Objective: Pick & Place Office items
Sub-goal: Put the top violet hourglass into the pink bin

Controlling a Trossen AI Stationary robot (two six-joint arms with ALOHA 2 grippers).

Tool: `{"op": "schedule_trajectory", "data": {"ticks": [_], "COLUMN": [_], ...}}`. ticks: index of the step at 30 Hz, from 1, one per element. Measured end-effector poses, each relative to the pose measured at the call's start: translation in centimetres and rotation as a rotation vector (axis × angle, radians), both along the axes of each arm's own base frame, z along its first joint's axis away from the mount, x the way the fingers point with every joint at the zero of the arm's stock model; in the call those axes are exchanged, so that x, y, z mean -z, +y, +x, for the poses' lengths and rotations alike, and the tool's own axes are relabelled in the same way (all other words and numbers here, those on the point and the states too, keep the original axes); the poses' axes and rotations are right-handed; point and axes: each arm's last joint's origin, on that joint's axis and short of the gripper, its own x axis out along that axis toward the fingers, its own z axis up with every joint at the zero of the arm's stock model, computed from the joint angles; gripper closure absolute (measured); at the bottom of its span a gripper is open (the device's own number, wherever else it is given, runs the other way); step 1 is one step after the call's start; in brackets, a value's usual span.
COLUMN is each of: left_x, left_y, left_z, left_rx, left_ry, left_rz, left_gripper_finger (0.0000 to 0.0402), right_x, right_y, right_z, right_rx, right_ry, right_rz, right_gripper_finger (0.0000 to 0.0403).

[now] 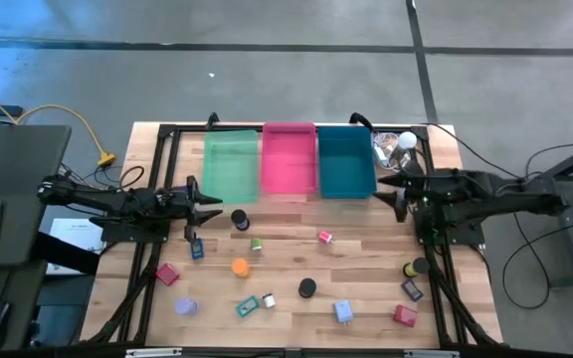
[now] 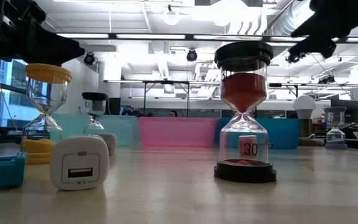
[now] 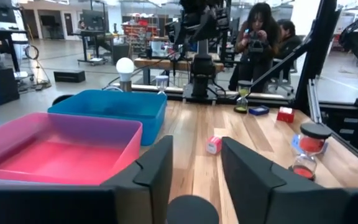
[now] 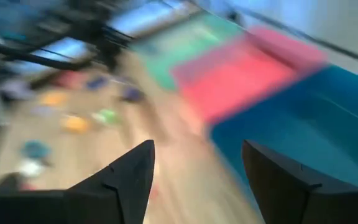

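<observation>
While right wrist view blurs, office items (image 1: 306, 287) lie indistinct.

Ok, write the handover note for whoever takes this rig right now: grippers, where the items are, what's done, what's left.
Left gripper: open, empty, by the green tray's near corner, beside a dark capped item.
Right gripper: open, empty, at the teal tray's right side.
Items: most scattered on the table in front of the trays, among them an orange cylinder, a black cylinder, a red block and a blue piece.
Done: nothing shows in the green, pink or teal tray.
Left: every item remains to be picked and placed.
</observation>
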Motion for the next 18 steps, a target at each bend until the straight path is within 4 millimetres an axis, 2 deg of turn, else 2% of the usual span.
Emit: {"op": "schedule_trajectory", "data": {"ticks": [5,9,15,18], "left_x": [-0.2,-0.2,-0.2,-0.2], "left_y": [0.0,0.0,0.0,0.0], "left_z": [0.0,0.0,0.0,0.0], "left_rx": [0.001,0.001,-0.001,0.0], "left_ry": [-0.021,-0.021,-0.02,-0.025], "left_rz": [-0.004,-0.004,-0.01,-0.053], "left_gripper_finger": [0.0247,0.0246,0.0246,0.0246], "right_x": [-1.9,-2.8,-2.3,-2.0], "right_y": [-0.3,-0.9,-2.8,-3.7], "right_z": [0.3,0.8,0.4,0.0], "right_rx": [0.21,0.376,0.677,0.747], "right_ry": [0.252,0.353,0.566,0.623], "right_rz": [0.072,0.128,0.218,0.28], "right_gripper_finger": [0.0171,0.0163,0.0143,0.0133]}}
